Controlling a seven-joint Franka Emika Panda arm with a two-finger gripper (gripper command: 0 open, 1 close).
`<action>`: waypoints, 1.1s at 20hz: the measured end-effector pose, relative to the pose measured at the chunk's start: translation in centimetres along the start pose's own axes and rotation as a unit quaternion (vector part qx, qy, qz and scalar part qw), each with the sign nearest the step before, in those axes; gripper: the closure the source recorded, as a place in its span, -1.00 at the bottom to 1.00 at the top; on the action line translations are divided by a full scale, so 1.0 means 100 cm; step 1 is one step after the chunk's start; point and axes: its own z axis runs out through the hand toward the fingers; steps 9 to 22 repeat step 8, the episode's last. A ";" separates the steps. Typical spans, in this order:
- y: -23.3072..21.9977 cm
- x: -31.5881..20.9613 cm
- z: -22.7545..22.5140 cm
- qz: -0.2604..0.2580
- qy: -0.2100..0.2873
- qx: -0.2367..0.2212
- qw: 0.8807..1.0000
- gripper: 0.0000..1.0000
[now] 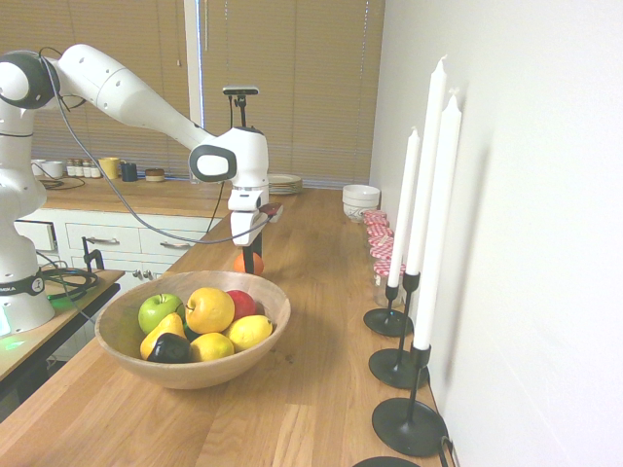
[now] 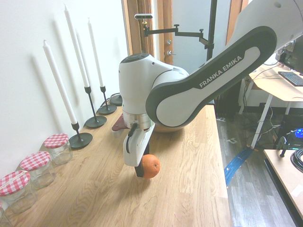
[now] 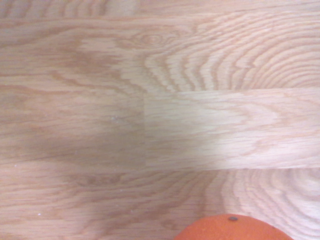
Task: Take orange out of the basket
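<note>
The orange [image 2: 151, 166] is outside the basket, low over the wooden countertop [image 2: 94, 189]; whether it touches the wood I cannot tell. My gripper [image 2: 144, 169] points straight down and is shut on it, with one dark finger [image 2: 138, 170] showing beside the fruit. In the first exterior view the orange [image 1: 241, 263] peeks out just behind the far rim of the basket [image 1: 195, 375], under my gripper [image 1: 249, 261]. The wrist view shows the orange's top [image 3: 232, 230] over bare wood. The basket holds a green apple [image 1: 158, 311], a larger yellow-orange fruit [image 1: 210, 309], lemons [image 1: 249, 332] and other fruit.
Three tall white candles in black holders [image 1: 409, 423] line the wall side. Glass jars with red checked lids [image 2: 57, 146] stand beyond them. White bowls [image 1: 360, 199] and plates [image 1: 284, 182] sit at the counter's far end. The counter edge [image 2: 222, 189] drops off opposite the wall.
</note>
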 end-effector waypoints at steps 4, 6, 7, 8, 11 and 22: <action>0.000 0.000 0.000 0.000 0.000 0.000 1.000 -1.00; 0.001 0.001 0.000 0.001 0.000 0.000 1.000 -1.00; 0.001 0.001 0.000 0.001 0.000 0.000 1.000 -1.00; 0.000 0.001 0.000 0.001 0.001 0.001 1.000 -1.00; 0.000 0.001 0.000 0.001 0.001 0.001 1.000 -1.00; 0.000 0.001 0.000 0.001 0.001 0.001 1.000 -1.00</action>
